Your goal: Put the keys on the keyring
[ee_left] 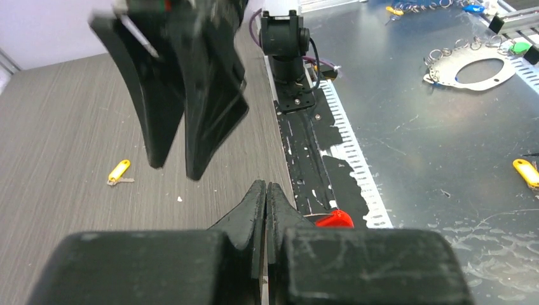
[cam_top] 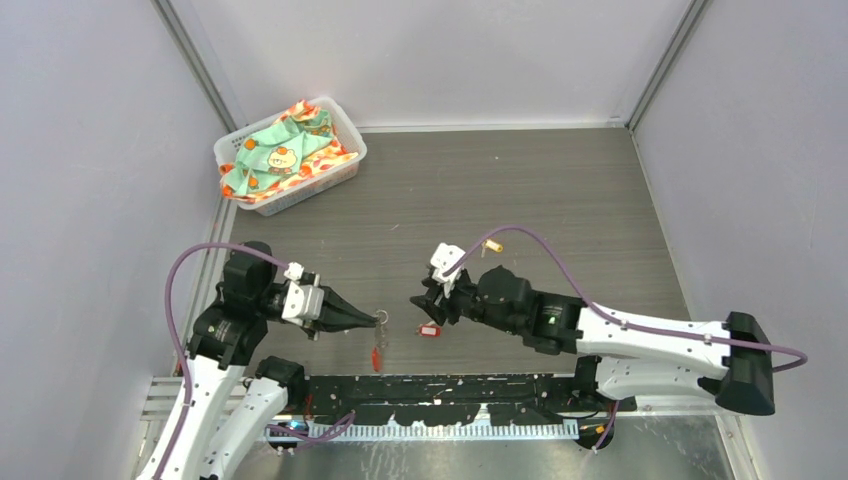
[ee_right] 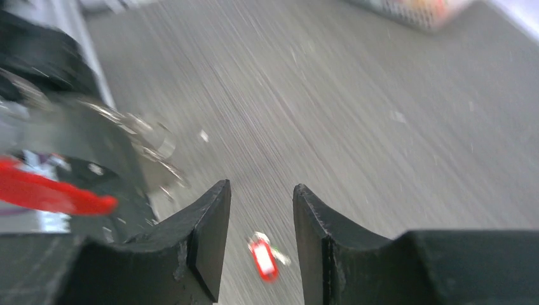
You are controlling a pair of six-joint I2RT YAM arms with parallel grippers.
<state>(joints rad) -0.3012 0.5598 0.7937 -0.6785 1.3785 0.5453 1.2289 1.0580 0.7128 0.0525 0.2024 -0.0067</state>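
Observation:
The keyring's small silver ring (cam_top: 383, 318) sits at the tip of my left gripper (cam_top: 377, 320), which is shut on it. Its red strip (cam_top: 376, 355) hangs below the ring. The left wrist view shows that gripper (ee_left: 266, 187) pressed together, with the red strip (ee_left: 335, 219) peeking out beside it. The red key (cam_top: 429, 329) lies flat on the table just below my right gripper (cam_top: 418, 300). In the right wrist view that gripper (ee_right: 260, 190) is open and empty, and the red key (ee_right: 264, 259) shows on the table through the gap. The yellow key (cam_top: 492, 245) lies further back.
A white basket (cam_top: 300, 195) holding patterned cloth stands at the back left corner. A black rail (cam_top: 450, 385) runs along the near table edge. Beyond it is a metal bench with a plate of spare rings (ee_left: 470, 70) and a yellow tag (ee_left: 526, 171).

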